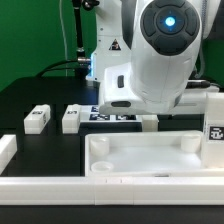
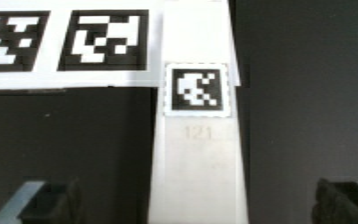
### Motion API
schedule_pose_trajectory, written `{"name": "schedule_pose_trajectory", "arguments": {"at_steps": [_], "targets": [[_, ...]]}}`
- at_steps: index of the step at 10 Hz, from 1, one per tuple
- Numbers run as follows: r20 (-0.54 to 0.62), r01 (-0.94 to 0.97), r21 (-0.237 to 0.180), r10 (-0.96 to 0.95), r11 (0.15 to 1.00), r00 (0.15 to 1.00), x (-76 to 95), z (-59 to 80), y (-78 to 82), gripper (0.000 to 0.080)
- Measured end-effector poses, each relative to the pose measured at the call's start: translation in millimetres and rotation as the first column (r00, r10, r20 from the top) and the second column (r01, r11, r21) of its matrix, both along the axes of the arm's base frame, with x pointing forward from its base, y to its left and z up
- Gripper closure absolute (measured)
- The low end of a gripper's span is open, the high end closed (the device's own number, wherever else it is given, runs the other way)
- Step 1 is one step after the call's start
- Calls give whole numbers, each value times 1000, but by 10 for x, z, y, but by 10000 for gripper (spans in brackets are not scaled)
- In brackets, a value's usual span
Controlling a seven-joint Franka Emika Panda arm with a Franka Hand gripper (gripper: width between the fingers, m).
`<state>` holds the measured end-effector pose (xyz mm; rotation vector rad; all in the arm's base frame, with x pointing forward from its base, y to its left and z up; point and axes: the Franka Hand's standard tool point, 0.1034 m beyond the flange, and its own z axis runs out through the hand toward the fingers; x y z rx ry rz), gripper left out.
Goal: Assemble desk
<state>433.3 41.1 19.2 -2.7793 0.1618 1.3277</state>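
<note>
My gripper [image 2: 194, 205] is spread wide and empty. Both fingers [image 2: 34, 205] show dark at the edge of the wrist view, one on each side of a long white leg [image 2: 197, 160], clear of it and not touching. The leg lies flat on the black table [image 2: 300, 120] with a black-and-white tag [image 2: 197, 88] on its upper face. The marker board [image 2: 69, 40] lies right beside the leg; I cannot tell whether the edges touch.

In the exterior view my arm [image 1: 160, 60] fills the middle and hides the gripper. A small white piece [image 1: 150, 122] shows under it, just on the exterior view's right of the marker board; I cannot tell for sure that it is the same leg. The tabletop [image 1: 150, 160] lies flat nearer the camera, rim up, with round corner sockets [image 1: 100, 143] showing. The outer leg [image 1: 37, 119] and inner leg [image 1: 72, 119] lie side by side toward the exterior view's left, apart from each other, the inner one near the marker board. A white tagged block [image 1: 214, 125] stands at the exterior view's right edge beside the tabletop; I cannot tell what it is. White border bars [image 1: 40, 185] run along the near edge and the left.
</note>
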Motion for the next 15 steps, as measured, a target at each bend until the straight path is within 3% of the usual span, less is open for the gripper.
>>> {"name": "schedule_pose_trajectory", "arguments": {"at_steps": [2, 6, 8, 13, 14, 15], "targets": [[-30, -6, 4, 7, 1000, 1000, -84, -121, 20, 151], [-37, -5, 0, 5, 1000, 999, -131, -147, 26, 198], [-36, -4, 0, 4, 1000, 999, -130, -148, 23, 486], [-36, -4, 1, 4, 1000, 999, -129, -146, 20, 511], [-46, -5, 7, 5, 1000, 999, -116, -85, 4, 511], [-73, -2, 28, 4, 1000, 997, 0, 214, -74, 511]]}}
